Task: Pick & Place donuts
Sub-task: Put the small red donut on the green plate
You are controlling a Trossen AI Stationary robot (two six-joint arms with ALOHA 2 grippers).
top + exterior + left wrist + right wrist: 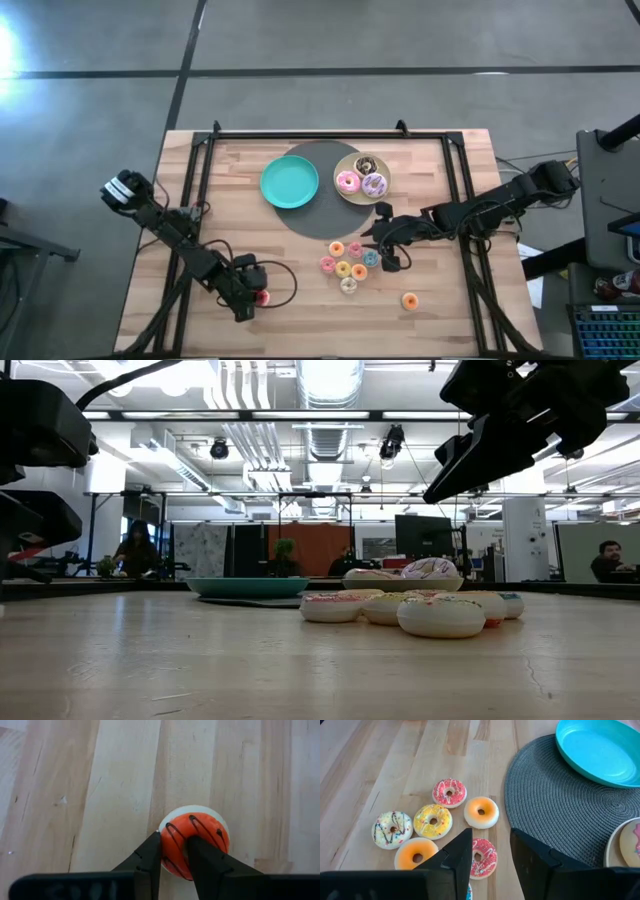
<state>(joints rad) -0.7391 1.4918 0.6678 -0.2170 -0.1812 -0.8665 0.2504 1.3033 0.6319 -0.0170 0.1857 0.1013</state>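
I see even, diffuse overhead lighting across the counter (300, 300) in the high view, with only faint soft shadows under the arms. A bright glare patch burns out the floor (15, 45) at the far left edge. In the low view, ceiling light fixtures (330, 380) overexpose; the arms read as dark silhouettes against them, and the near counter surface is soft. In both wrist views, the fingers closest to the lens are blurred.

Left gripper (174, 851) low at table's near-left, fingers clamped. Right gripper (491, 851) raised mid-table, fingers parted.
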